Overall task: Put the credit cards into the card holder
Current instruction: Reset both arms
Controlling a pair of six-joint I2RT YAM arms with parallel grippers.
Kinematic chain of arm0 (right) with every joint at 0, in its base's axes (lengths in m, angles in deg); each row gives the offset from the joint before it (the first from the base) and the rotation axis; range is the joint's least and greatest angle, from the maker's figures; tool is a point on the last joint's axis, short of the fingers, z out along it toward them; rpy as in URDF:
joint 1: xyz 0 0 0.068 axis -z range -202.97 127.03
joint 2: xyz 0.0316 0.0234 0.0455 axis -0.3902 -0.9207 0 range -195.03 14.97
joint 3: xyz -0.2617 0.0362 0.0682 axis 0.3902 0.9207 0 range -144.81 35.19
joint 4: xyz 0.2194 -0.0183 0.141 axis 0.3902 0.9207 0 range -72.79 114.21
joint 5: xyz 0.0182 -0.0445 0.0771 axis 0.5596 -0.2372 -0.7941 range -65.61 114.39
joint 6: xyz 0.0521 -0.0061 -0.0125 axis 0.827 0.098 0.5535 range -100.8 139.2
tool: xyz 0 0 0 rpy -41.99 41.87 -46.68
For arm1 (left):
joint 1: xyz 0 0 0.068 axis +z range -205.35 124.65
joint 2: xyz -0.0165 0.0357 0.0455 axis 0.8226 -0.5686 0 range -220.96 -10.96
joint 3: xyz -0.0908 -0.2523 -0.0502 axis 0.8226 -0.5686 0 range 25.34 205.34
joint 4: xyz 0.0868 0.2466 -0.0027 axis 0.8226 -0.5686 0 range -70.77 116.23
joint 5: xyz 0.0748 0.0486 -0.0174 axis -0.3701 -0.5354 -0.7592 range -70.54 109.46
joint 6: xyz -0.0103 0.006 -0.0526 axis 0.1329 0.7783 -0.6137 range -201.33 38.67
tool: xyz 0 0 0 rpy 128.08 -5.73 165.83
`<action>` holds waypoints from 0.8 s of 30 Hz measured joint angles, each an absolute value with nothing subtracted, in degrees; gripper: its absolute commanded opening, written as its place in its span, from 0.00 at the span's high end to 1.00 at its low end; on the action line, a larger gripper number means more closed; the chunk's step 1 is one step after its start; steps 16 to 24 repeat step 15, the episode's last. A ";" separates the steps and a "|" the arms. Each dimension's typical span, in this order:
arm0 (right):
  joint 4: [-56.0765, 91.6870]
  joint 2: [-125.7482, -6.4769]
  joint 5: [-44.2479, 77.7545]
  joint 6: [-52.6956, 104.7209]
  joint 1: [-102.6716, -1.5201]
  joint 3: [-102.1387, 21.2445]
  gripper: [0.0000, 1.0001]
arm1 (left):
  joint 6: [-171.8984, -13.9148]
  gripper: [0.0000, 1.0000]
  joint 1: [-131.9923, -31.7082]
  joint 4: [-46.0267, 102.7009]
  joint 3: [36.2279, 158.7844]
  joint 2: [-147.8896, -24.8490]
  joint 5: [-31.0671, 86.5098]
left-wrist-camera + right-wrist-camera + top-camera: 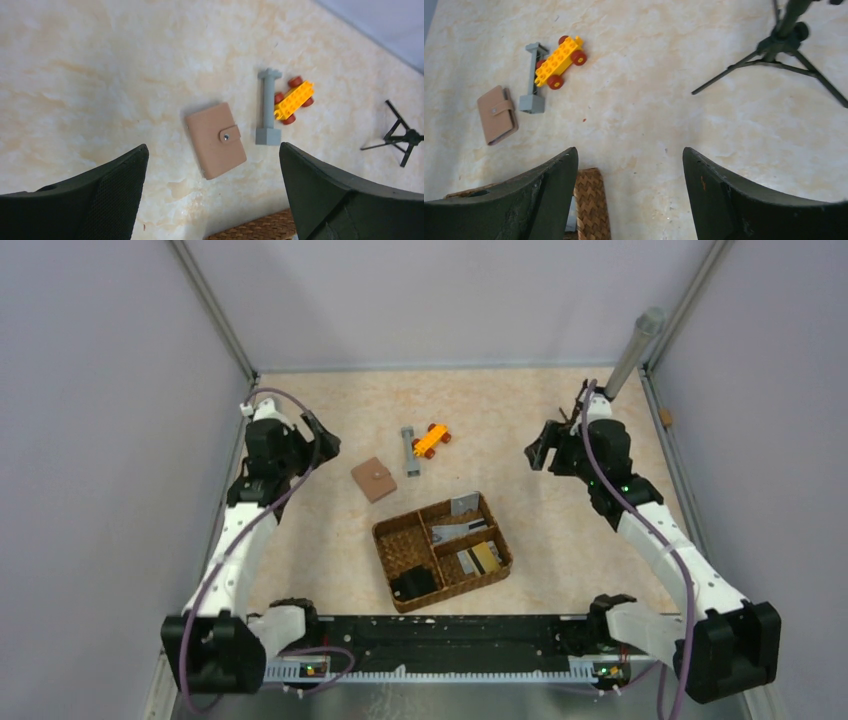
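The brown card holder (374,479) lies shut on the table left of centre, its snap on top; it also shows in the left wrist view (216,139) and the right wrist view (497,114). The credit cards (476,557) lie in the woven basket (390,537): grey ones (462,507) in the back compartments, gold and grey in the right one. My left gripper (326,445) is open and empty, raised left of the card holder. My right gripper (538,452) is open and empty, raised at the right, away from the basket.
A yellow toy car (432,439) and a grey post-shaped brick (409,451) lie behind the card holder. A black blocky object (413,584) sits in the basket's front left compartment. A grey pole (634,352) on a black tripod stands at the back right corner.
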State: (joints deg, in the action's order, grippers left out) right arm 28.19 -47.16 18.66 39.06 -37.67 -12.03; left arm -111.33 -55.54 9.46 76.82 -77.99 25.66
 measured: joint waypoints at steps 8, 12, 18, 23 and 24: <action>27.95 -34.11 29.10 36.21 -37.51 -7.86 0.23 | -106.67 0.01 -55.67 8.19 74.85 -58.49 16.74; 27.41 -30.02 32.69 34.99 -37.51 -7.18 0.23 | -104.92 0.01 -55.67 7.23 73.11 -54.91 14.60; 27.03 -29.13 34.44 34.29 -37.51 -7.18 0.23 | -104.18 0.01 -55.67 5.96 72.62 -54.45 13.98; 27.03 -29.13 34.44 34.29 -37.51 -7.18 0.23 | -104.18 0.01 -55.67 5.96 72.62 -54.45 13.98; 27.03 -29.13 34.44 34.29 -37.51 -7.18 0.23 | -104.18 0.01 -55.67 5.96 72.62 -54.45 13.98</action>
